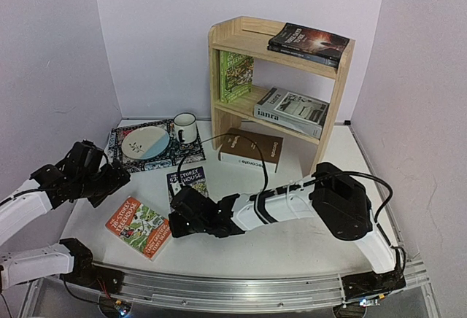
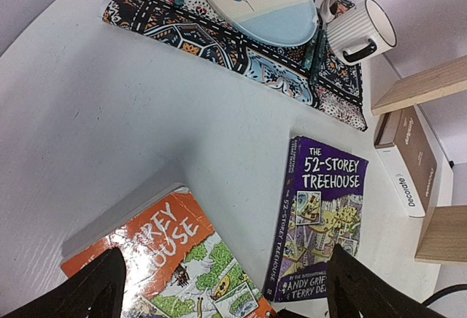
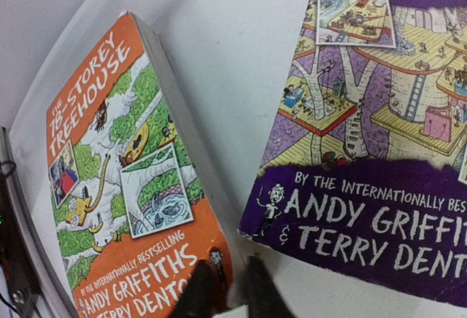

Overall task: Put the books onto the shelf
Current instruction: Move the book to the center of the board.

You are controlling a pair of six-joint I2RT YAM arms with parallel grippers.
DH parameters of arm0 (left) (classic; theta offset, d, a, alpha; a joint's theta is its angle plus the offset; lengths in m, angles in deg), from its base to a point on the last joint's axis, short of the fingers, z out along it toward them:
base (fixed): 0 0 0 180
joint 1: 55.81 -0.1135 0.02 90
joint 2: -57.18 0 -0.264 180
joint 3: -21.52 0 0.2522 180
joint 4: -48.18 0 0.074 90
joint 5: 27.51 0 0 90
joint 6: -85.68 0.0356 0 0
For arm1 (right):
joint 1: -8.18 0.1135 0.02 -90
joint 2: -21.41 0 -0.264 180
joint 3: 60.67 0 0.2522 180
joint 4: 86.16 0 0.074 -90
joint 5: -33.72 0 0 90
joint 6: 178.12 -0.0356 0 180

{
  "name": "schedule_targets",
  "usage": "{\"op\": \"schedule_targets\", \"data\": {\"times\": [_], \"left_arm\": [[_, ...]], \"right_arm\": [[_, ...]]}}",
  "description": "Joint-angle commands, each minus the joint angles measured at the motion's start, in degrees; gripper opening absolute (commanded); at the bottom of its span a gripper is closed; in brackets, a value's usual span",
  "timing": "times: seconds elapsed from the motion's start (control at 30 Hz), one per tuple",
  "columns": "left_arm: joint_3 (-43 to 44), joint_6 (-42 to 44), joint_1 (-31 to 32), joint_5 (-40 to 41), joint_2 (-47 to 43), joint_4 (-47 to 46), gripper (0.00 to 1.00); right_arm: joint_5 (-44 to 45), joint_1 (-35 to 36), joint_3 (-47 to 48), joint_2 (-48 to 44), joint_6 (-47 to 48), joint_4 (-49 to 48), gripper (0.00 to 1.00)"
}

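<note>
Top external: white desk [image 1: 292, 238] under pale lilac walls [image 1: 160, 33], metal rail [image 1: 241, 285] along the near edge. At rear right: pine shelf [image 1: 281, 77], with dark books [image 1: 310, 43] on the top board, green book [image 1: 235, 76] upright and grey book [image 1: 292, 111] flat on the lower board. "Decorate" [image 1: 252, 149] lying flat on the desk beneath. At front, flat: purple Treehouse [image 1: 186, 181] and orange Treehouse [image 1: 139, 226]. Above both: left pincer [image 2: 227, 260], spread wide. At the orange cover's right corner: right pincer [image 3: 228, 270], pressed nearly together; grip on the book not discernible. Purple cover partly hidden by the right arm [image 1: 292, 201].
</note>
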Motion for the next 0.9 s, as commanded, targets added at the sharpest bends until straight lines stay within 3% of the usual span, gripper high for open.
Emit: {"op": "schedule_targets", "data": {"times": [0.0, 0.27, 0.4, 0.67, 0.87], "left_arm": [[-0.1, 0.95, -0.32, 1.12, 0.78, 0.86, 0.96], [0.69, 3.6, -0.35, -0.39, 2.19, 0.57, 0.96], [0.47, 5.63, -0.35, -4.12, 4.59, -1.85, 0.96], [-2.86, 13.12, -0.35, -24.19, 9.77, -15.59, 0.97], [-9.08, 13.43, -0.12, -37.09, 10.48, -28.63, 0.86]], "right_arm": [[-0.58, 0.18, 1.32, -0.27, 1.36, 2.36, 0.0], [-2.62, 0.19, -9.16, -10.9, 4.9, 2.08, 0.0], [0.59, 0.19, -17.74, -17.88, 5.93, 1.71, 0.0], [7.47, -1.19, -29.73, -28.8, 7.53, 6.92, 0.0], [5.16, -9.04, -37.29, -36.71, 7.08, 8.69, 0.0]]}}
